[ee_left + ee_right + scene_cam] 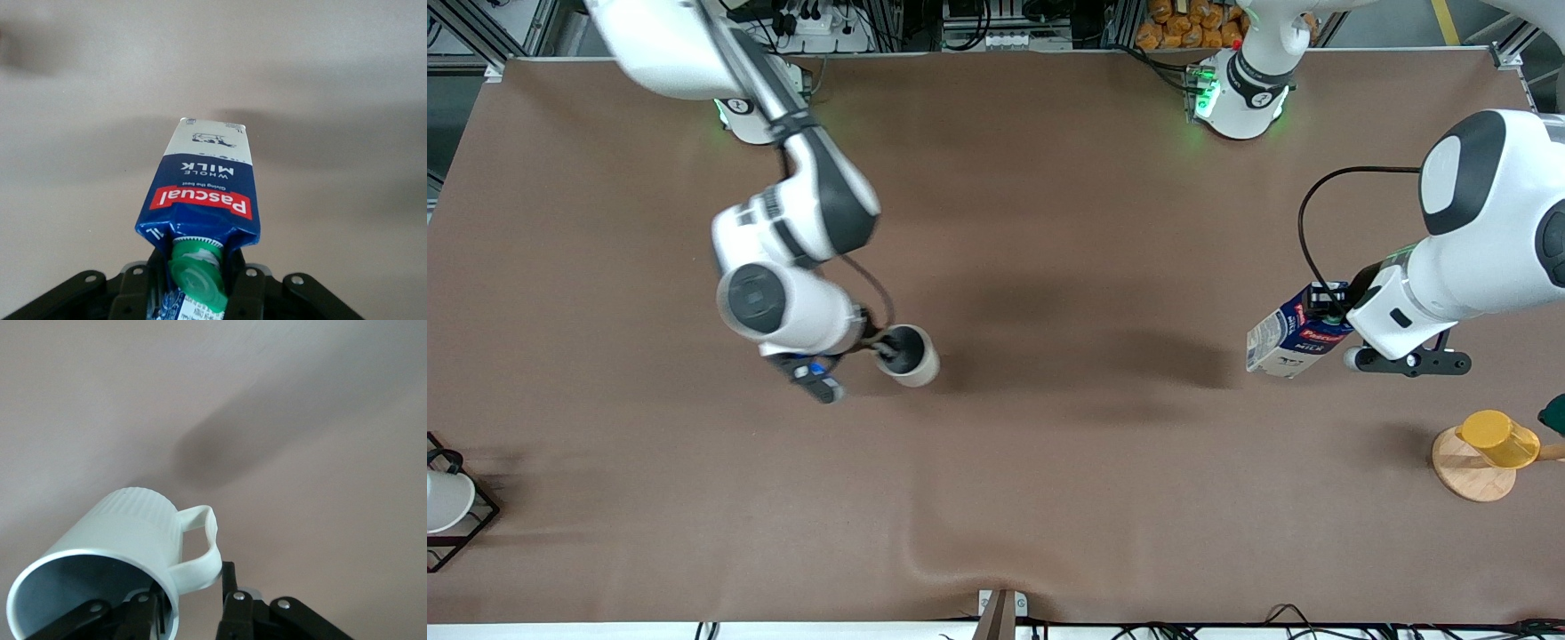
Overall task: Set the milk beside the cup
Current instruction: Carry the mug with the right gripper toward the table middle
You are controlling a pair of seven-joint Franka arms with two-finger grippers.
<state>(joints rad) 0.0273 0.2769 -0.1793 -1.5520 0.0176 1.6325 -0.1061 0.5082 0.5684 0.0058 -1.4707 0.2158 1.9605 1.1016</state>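
In the front view the left gripper (pixel 1327 313) is mostly hidden under its own white wrist, so only the milk (pixel 1288 336) shows, tilted in the air over the counter (pixel 1049 222) toward the left arm's end. The left wrist view fills that in: the gripper (pixel 195 270) is clamped on the milk (pixel 203 193) at its gable top, either side of the green cap (pixel 197 275), and the white base points away from the camera. Its fingers are cut off by the picture edge.

The right gripper (pixel 882 345) is also half hidden in the front view, beside the cup (pixel 908 355), which is lifted and tipped over the counter toward the right arm's end. The right wrist view shows the gripper (pixel 193 603) pinching the cup (pixel 113 553) by its rim next to the handle (pixel 200 543), with one finger inside the dark interior.

A yellow cup (pixel 1498 438) hangs on a wooden stand with a round base near the left arm's end. A white cup (pixel 445 500) in a black wire rack (pixel 467 524) is cut off at the right arm's end. The counter is a brown cloth with a wrinkle near the front camera.
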